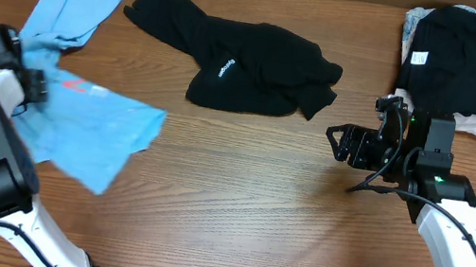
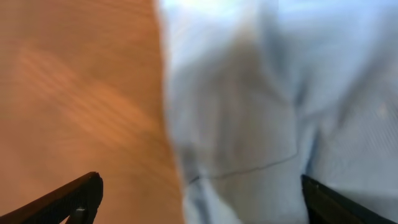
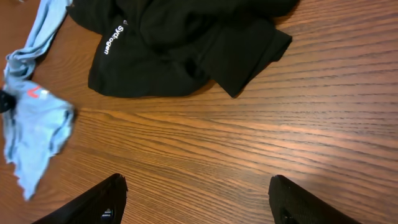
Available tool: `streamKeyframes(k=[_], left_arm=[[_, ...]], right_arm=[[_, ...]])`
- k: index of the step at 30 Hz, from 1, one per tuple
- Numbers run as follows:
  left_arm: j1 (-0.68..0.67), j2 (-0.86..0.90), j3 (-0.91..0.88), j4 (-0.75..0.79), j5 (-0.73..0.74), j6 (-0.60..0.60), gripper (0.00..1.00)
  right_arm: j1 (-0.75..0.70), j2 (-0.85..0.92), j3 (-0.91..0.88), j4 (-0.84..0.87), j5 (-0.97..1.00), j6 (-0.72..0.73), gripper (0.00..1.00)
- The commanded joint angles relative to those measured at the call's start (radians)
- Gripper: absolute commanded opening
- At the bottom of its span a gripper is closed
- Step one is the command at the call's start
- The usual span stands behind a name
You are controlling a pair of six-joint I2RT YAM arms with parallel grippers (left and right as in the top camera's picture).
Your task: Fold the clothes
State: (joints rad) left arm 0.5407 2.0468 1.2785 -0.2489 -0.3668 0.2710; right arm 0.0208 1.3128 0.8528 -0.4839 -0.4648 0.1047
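Observation:
A light blue shirt lies spread and rumpled at the table's left; it fills the right half of the left wrist view and shows small at the left of the right wrist view. A black shirt with white lettering lies crumpled at the top middle, also in the right wrist view. My left gripper is open, its fingers straddling the blue shirt's left edge, low over it. My right gripper is open and empty over bare wood right of centre, fingers wide in the right wrist view.
A stack of folded clothes, black on top of white and pale pink, sits at the back right corner. The wooden tabletop runs bare across the middle and front.

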Motion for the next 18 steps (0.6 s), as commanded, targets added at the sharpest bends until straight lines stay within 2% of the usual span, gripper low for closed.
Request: streamKeyframes(k=[1,9,14,18], left_arm=[[0.076,0.079,-0.045,-0.031,-0.142,0.103,1.0],[0.05,0.078,0.002,-0.05,-0.137,0.059,1.0],[-0.035,0.077,0.097,-0.202,-0.111,-0.038,1.0],[-0.136,0.077,0.213,-0.379,-0.016,-0.151,1.0]], right_arm=[[-0.003,-0.005,0.026,0.002,0.013,0.003,0.77],[-0.003,-0.005,0.026,0.007,0.012,0.004,0.77],[-0.003,-0.005,0.026,0.012,0.012,0.004,0.77],[-0.003,-0.005,0.026,0.031,0.012,0.004,0.78]])
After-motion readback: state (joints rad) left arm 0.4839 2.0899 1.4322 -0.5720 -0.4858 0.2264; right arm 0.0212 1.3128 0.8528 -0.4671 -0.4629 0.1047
